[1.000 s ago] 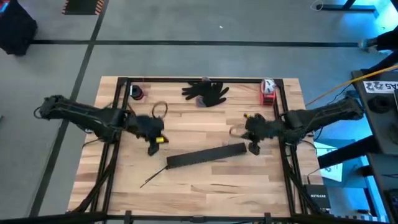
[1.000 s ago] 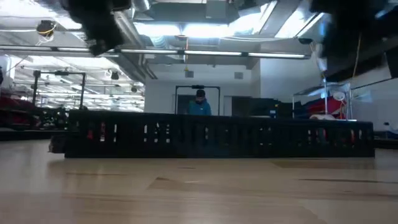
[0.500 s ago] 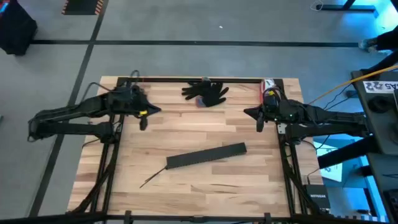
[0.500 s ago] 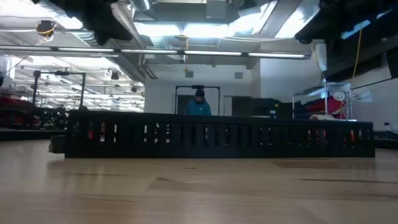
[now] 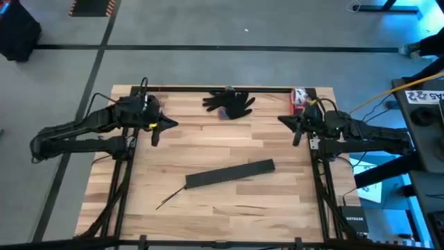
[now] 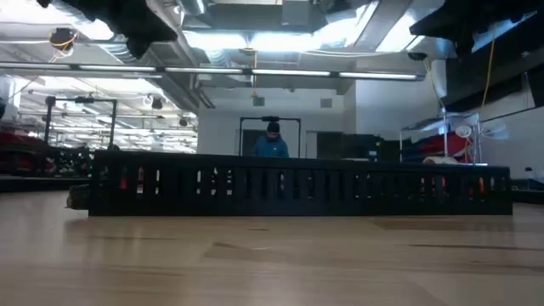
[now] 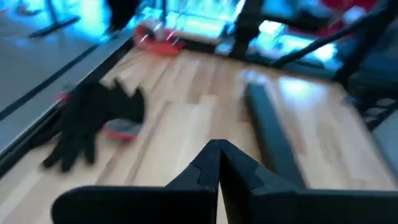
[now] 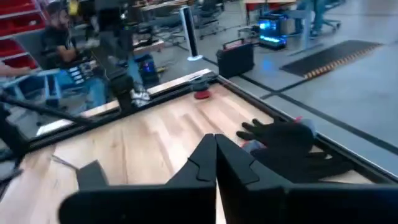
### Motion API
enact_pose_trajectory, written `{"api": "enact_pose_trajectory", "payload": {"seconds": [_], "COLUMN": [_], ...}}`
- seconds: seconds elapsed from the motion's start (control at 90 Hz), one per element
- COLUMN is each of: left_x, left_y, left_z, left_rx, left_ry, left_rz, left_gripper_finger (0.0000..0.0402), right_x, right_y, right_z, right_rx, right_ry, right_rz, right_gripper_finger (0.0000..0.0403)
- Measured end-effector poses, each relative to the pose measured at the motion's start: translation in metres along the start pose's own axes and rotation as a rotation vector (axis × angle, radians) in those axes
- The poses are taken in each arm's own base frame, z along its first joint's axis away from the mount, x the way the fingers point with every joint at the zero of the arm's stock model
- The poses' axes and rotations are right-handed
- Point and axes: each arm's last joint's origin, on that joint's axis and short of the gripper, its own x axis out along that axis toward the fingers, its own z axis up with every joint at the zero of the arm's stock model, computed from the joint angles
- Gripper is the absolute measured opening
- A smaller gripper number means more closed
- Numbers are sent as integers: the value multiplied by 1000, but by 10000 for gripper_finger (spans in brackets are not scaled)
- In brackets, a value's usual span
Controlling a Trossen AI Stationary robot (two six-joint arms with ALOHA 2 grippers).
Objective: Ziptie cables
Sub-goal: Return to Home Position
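Both jaws are closed on nothing. In each wrist view the two fingers meet in one point, with no gap and nothing between them. The left gripper (image 5: 154, 134) hangs over the far left part of the table (image 5: 229, 219), and the right gripper (image 5: 297, 134) over the far right part. The black glove (image 5: 230, 103) lies between them at the far edge.

The black cable duct (image 5: 230, 173) lies nearer to me than both grippers and well apart from each. Its long axis runs almost across the table, with the right end a little farther from me than the left end. From above I can see only the thin ends of the cables (image 6: 125, 180), sticking out of the duct's left end. In the low view only small patches of the background show through the duct's slots, so I judge that the rest of the cables lies inside it, along its length.

The right gripper is somewhat nearer to the duct's end than the left one. For parking the arms I see nothing in the way.
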Motion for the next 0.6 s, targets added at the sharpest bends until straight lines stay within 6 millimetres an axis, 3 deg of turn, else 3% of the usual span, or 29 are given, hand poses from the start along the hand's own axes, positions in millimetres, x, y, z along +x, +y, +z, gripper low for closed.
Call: {"api": "enact_pose_trajectory", "payload": {"seconds": [0.267,0.389,0.6], "left_x": [14,18,21], "left_y": [8,14,19], "left_z": [-39,-54,-69], "left_rx": [-72,-137,-171], "left_ry": [-148,-177,-274], "left_rz": [-14,5,-45], "left_gripper_finger": [0,0,0], "right_x": [-5,-8,0], "right_y": [-20,-24,-22], "right_z": [-65,-82,-104], "right_rx": [-32,-66,-87], "right_ry": [-59,-141,-55], "right_rz": [-36,43,199], "right_gripper_finger": [1,1,1]}}
